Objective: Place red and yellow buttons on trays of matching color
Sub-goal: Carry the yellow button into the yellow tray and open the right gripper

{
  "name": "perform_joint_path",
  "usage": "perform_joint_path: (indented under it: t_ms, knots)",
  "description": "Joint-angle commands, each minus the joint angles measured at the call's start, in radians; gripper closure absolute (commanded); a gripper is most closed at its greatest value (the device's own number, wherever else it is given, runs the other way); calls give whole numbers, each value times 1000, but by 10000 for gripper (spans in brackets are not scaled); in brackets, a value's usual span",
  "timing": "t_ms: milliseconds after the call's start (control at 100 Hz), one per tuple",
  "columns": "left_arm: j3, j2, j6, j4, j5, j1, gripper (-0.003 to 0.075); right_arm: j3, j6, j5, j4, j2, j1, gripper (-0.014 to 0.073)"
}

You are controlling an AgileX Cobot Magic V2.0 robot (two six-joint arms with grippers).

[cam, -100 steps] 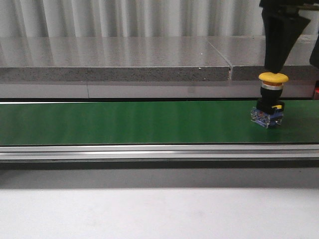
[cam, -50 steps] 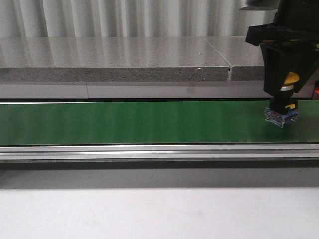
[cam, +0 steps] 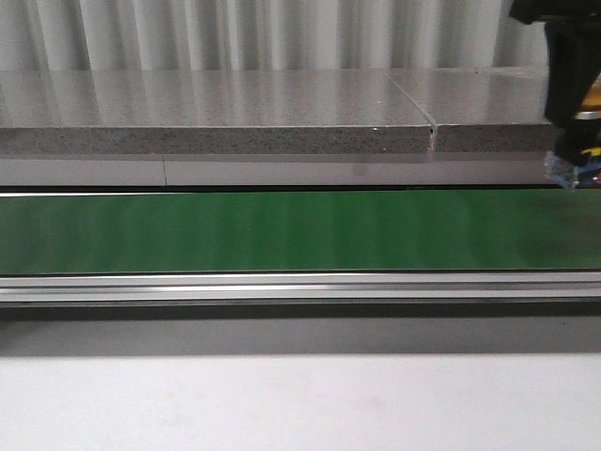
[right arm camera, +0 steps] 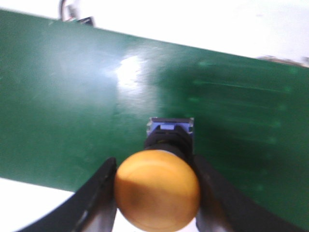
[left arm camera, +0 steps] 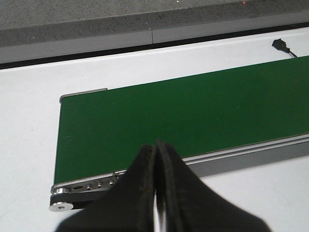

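The right pincer [right arm camera: 157,193] is closed on the yellow button [right arm camera: 157,189], its two dark fingers pressed against opposite sides of the domed cap. In the right wrist view the button hangs upright, its black collar and blue contact block [right arm camera: 171,127] pointing down toward the green conveyor belt [right arm camera: 63,96]. In the front view the button sits at the far right edge of the picture, lifted clear of the belt, with only the blue block and a sliver of yellow showing below the black arm.

The left pincer [left arm camera: 155,193] is shut with nothing between its fingers and hovers above the near end of the belt, over the white bench [left arm camera: 29,121].

The main risk judged from here is the grip itself. The fingers bear on a smooth, rounded cap instead of the flat-sided body, so the button could rotate or slide out during a fast swing, and the heavier block below would help pull it loose. A drop onto the belt could let it topple or be carried off.

A second risk is the destination: no tray appears in any view, so neither the yellow tray's position nor a clear route to it can be confirmed. Setting the button down tilted could also leave it on its side, since the cap is wider than the base.
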Motion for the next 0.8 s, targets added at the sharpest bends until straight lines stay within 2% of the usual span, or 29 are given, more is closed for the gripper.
perform_joint_path:
  t_ms: [0, 290, 540, 670, 790]
  knots:
    - [-25, 5, 1, -5, -72, -7, 740, -9, 16, -13, -10, -79, -65, 535]
    - [-25, 5, 1, -5, -72, -7, 740, 84, 48, -38, -10, -199, -322, 535]
    - [-25, 5, 1, -5, -72, -7, 740, 149, 82, -43, -9, -255, -610, 535]
    - [-25, 5, 1, -5, -72, -7, 740, 194, 107, -65, -9, -255, -713, 535]
    - [-25, 5, 1, -5, -72, -7, 740, 246, 115, -139, -9, -255, -765, 535]
